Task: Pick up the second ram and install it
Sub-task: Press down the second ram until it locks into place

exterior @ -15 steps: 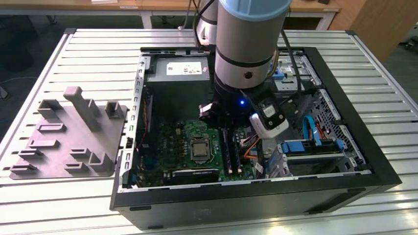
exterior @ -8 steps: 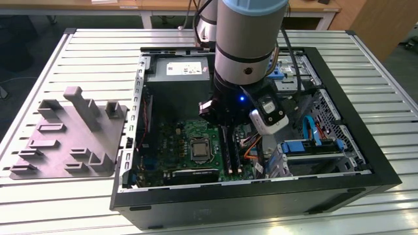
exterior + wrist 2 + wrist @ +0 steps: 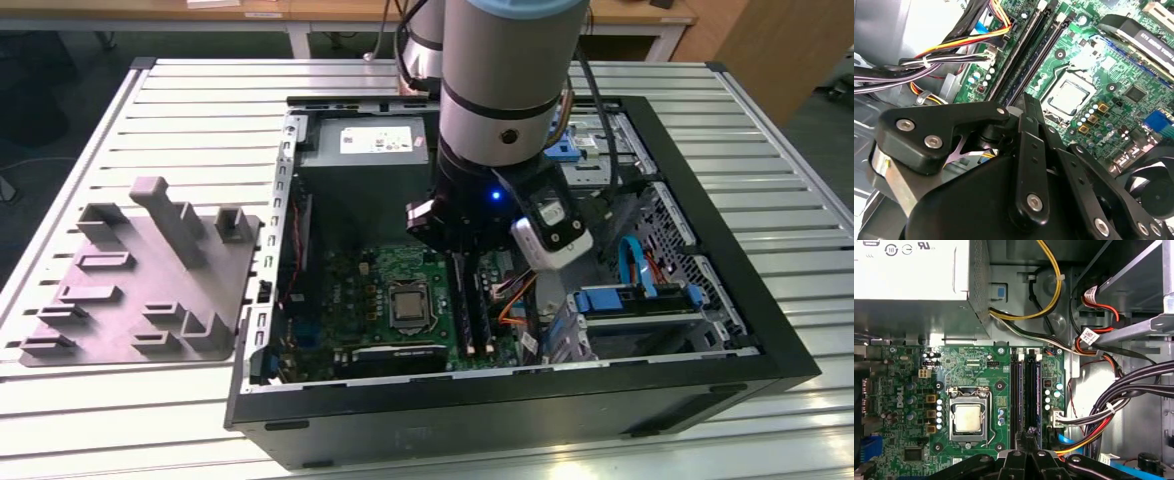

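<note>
The second ram [image 3: 1032, 395] is a thin dark blue-black stick standing in the motherboard slot nearer the cable bundle, beside another stick [image 3: 1017, 395] in the neighbouring slot. In the exterior view both sticks [image 3: 481, 320] run toward the case front, just right of the silver processor socket [image 3: 407, 305]. My gripper [image 3: 1030, 432] reaches down into the open case directly over the second ram [image 3: 1041, 55]. Its black fingers [image 3: 1026, 115] are pinched together on the stick's top edge. In the exterior view the gripper [image 3: 459, 252] hangs below the grey arm; the gripper hides the sticks' far ends.
A grey plastic tray [image 3: 147, 280] with upright posts lies on the slatted table at the exterior view's left. The grey power supply box [image 3: 367, 140] fills the case's back. Cable bundles [image 3: 1114, 410] and a blue drive cage [image 3: 634, 300] crowd the exterior view's right side.
</note>
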Controlling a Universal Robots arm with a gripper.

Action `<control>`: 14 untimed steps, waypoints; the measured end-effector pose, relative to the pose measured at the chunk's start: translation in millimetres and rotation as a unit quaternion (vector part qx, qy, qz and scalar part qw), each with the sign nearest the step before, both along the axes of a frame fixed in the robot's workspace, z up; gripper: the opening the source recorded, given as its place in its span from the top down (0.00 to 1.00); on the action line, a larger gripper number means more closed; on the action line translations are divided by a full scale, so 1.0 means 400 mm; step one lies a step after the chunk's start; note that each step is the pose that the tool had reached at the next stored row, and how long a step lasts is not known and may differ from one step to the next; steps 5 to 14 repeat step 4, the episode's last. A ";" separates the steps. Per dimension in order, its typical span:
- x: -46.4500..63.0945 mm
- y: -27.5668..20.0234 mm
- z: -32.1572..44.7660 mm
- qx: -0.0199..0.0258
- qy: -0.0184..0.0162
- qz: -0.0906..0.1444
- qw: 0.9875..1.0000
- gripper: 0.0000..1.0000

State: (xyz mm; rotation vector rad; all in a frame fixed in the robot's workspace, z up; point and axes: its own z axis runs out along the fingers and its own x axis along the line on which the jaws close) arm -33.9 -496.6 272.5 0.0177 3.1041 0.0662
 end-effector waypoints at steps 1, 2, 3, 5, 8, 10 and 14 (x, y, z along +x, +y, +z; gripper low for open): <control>0.000 0.000 0.000 0.000 0.000 0.000 1.000 0.90; 0.000 0.000 0.000 0.000 0.000 0.000 1.000 0.90; 0.000 0.000 0.001 0.000 0.000 0.000 1.000 0.90; 0.000 0.000 0.001 0.000 0.000 0.000 1.000 0.90; 0.000 0.000 0.001 0.000 0.000 0.000 1.000 0.90; 0.000 0.000 0.001 0.000 0.000 0.000 1.000 0.90; 0.000 0.000 0.001 0.000 0.000 0.000 1.000 0.90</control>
